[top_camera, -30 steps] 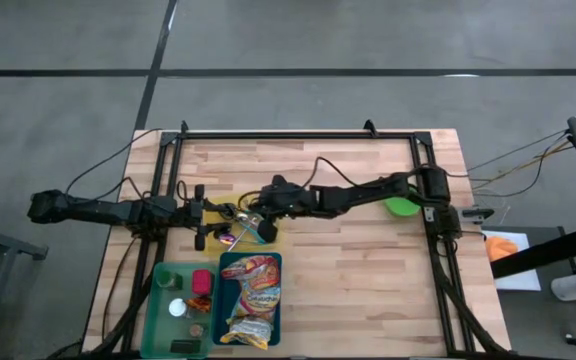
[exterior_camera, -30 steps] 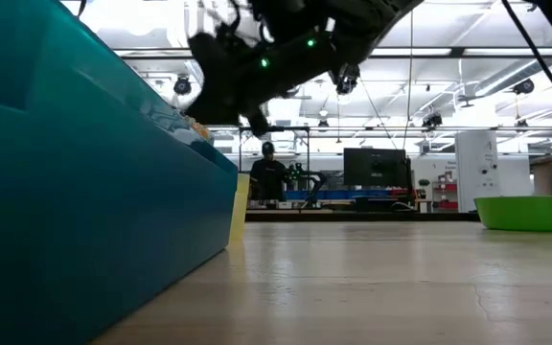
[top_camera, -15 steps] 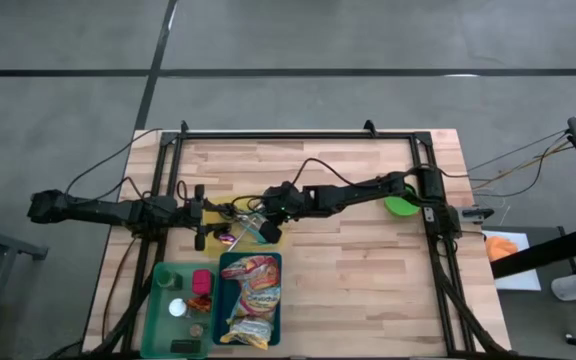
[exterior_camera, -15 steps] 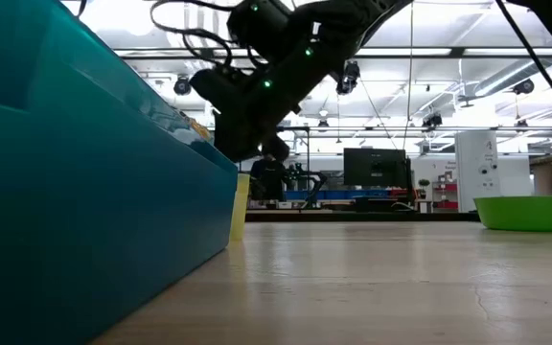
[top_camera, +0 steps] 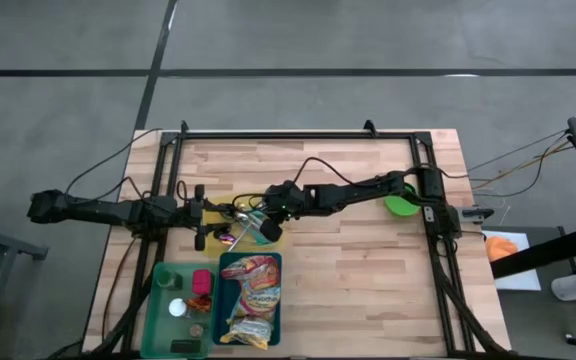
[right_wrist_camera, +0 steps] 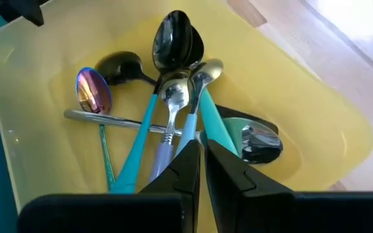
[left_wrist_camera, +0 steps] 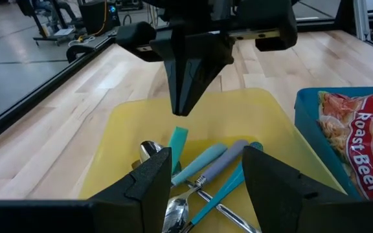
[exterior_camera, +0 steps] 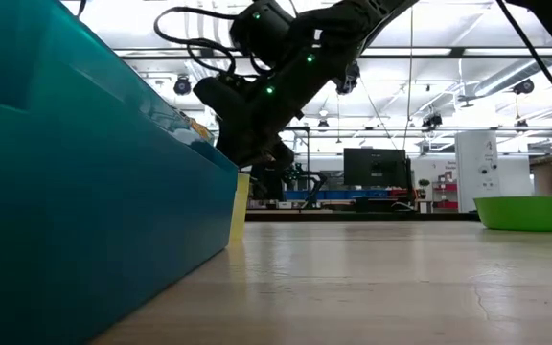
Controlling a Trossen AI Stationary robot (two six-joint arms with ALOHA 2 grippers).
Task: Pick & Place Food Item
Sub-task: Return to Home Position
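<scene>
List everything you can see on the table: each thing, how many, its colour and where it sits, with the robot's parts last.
Table: one, light wood, beneath everything.
Yellow bin: one, yellow, left of table centre.
Spoons: at least six, black, silver, teal- and blue-handled, inside yellow bin.
Teal bin: one, teal, next to yellow bin.
Snack bags: at least two, red and yellow, inside teal bin.
Green bin: one, green, left of teal bin.
Green bowl: one, bright green, by right arm's base.
Left gripper: one, dark, open, beside yellow bin.
Right gripper: one, dark, shut, empty, above the spoons.
</scene>
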